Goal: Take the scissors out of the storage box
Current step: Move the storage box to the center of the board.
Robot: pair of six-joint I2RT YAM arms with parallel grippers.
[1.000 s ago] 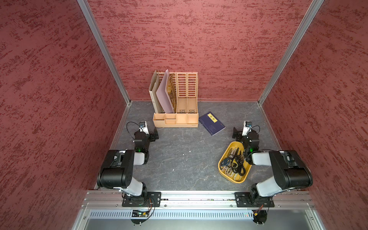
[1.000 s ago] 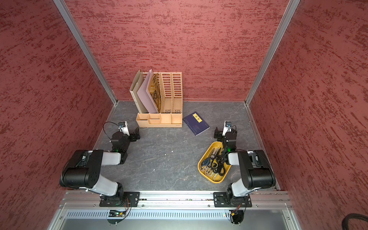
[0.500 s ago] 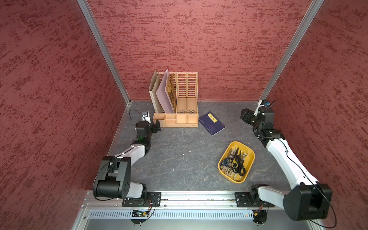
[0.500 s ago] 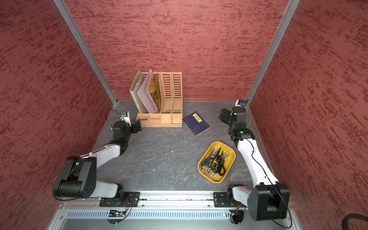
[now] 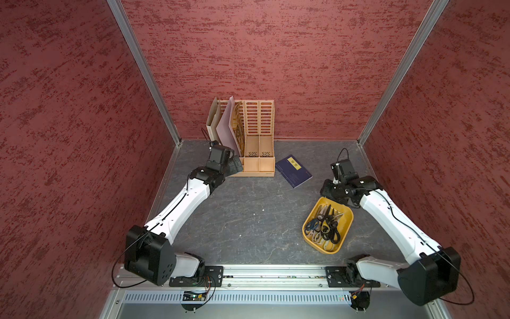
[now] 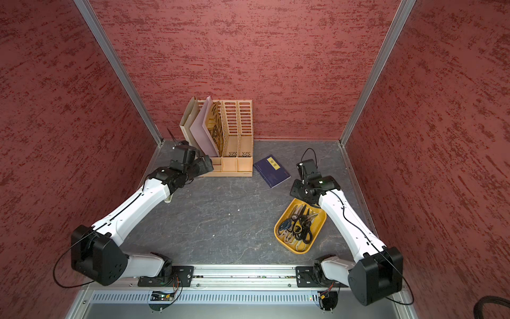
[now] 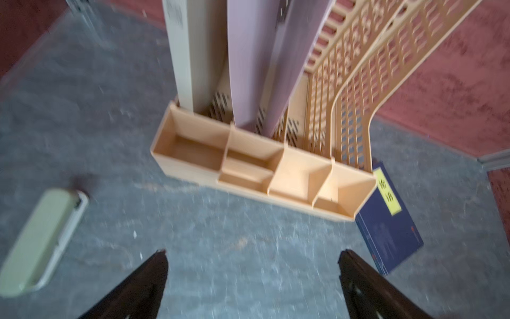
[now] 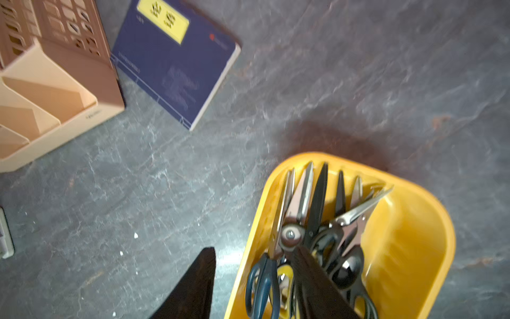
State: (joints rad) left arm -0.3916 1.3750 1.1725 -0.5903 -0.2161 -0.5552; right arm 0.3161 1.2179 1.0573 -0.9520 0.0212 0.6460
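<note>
Now | scissors [image 8: 303,221] piled in yellow storage box [image 8: 414,221], near right on bench [image 8: 358,82] | right hand [image 8: 254,250] half open, empty, hovering well above box | left hand [image 7: 253,252] wide, empty | risk: closing now would grip only air.

Found a tan slotted file organiser [image 5: 259,129] upright against the red textured back wall [image 5: 276,55], on the dark grey table [image 5: 248,215]. Counted four small open compartments along its front. Saw a beige folder [image 5: 212,121] and a mauve folder [image 5: 226,129] leaning in the slots farthest from a navy book [image 5: 294,171]. Noted that book lying flat just beside the organiser, yellow label up. Spotted a pale green oblong case [image 7: 41,240] lying apart, blurred.
</note>
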